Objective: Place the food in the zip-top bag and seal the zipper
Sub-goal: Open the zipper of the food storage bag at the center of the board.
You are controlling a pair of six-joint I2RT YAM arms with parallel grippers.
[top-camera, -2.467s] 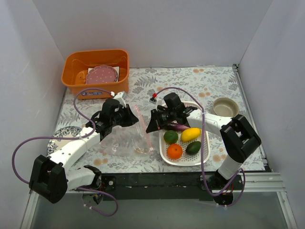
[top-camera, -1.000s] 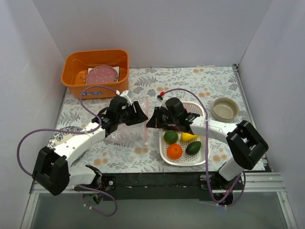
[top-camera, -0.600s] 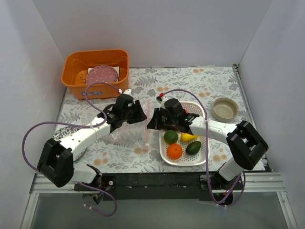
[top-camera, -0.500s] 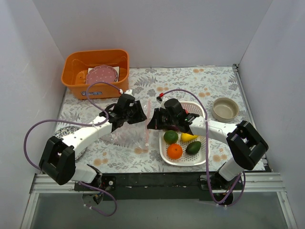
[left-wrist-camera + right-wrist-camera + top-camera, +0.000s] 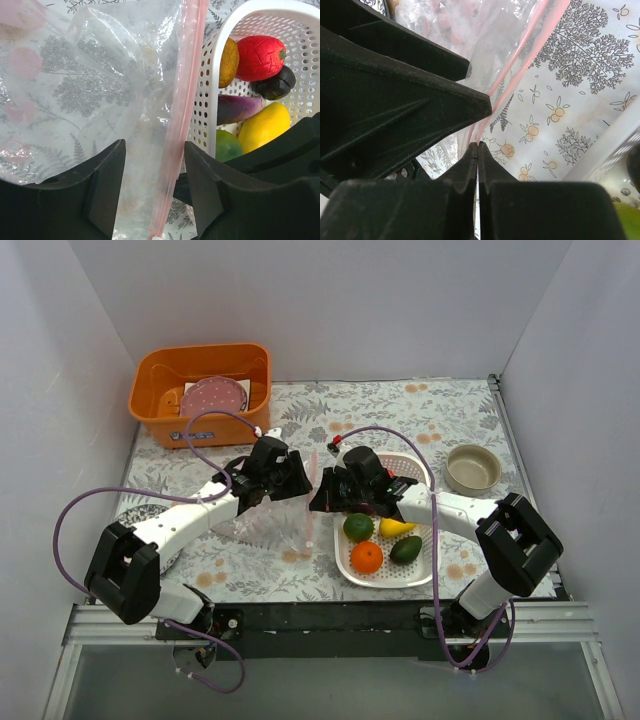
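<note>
The clear zip-top bag lies left of the white basket, its pink zipper along the basket side. My right gripper is shut on the zipper, pinched at the fingertips. My left gripper is open; in the left wrist view the jaws straddle the zipper and the bag without closing. The food is in the basket: red apple, brown piece, purple eggplant, yellow mango, a green piece, orange.
An orange bin at the back left holds a pink speckled plate. A tan bowl stands at the right. A patterned plate lies partly under my left arm. The two grippers are very close together.
My left gripper has moved right and back to the bag's mouth beside the right gripper. The bag has been drawn toward the basket. The right gripper has stayed on the zipper.
</note>
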